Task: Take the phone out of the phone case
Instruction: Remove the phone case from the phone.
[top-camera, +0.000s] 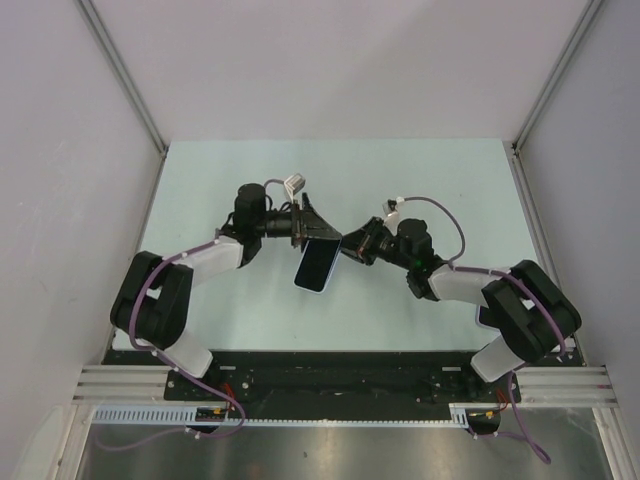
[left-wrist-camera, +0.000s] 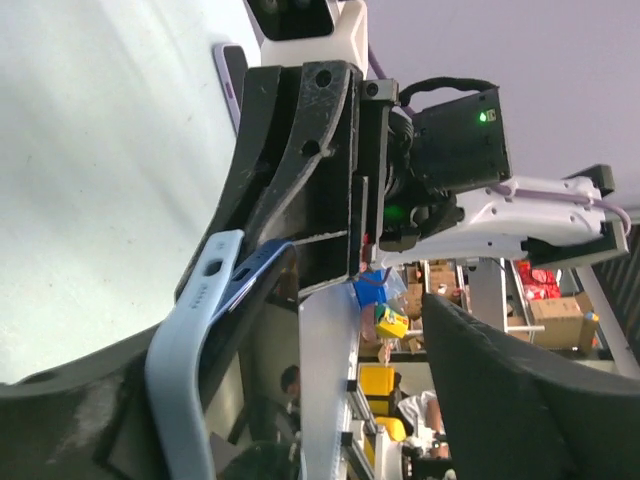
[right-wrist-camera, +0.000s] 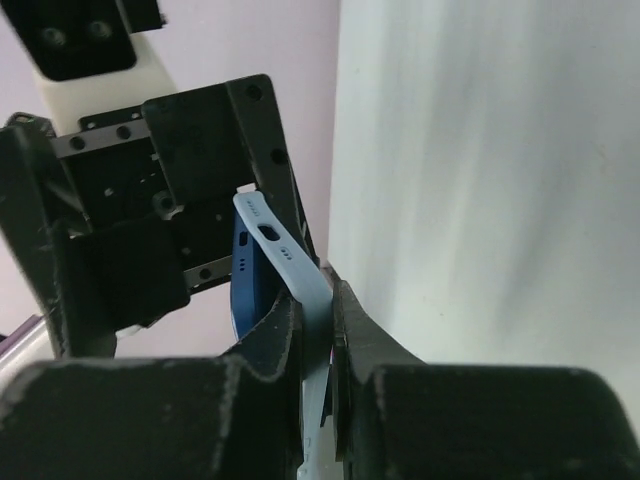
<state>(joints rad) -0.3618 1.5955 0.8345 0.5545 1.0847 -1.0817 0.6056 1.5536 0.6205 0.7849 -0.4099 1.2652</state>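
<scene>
The phone case (top-camera: 318, 262) is pale blue and hangs above the table between my two grippers. My right gripper (right-wrist-camera: 318, 312) is shut on the case's thin edge (right-wrist-camera: 300, 275). The dark blue phone (right-wrist-camera: 243, 285) stands partly peeled away from the case at its port end. In the left wrist view the case (left-wrist-camera: 185, 360) lies against one finger (left-wrist-camera: 80, 420) of my left gripper (left-wrist-camera: 320, 340), with the phone's blue edge (left-wrist-camera: 252, 268) beside it. That gripper is open, and its other finger (left-wrist-camera: 520, 400) is well clear. From above, the left gripper (top-camera: 306, 230) is at the case's top and the right gripper (top-camera: 350, 246) at its right.
The pale green table (top-camera: 450, 190) is walled by grey panels with metal posts (top-camera: 555, 80) at the corners. Both arm bases sit on the black rail (top-camera: 330, 375) at the near edge. Loose cables (top-camera: 440, 215) loop over the right wrist.
</scene>
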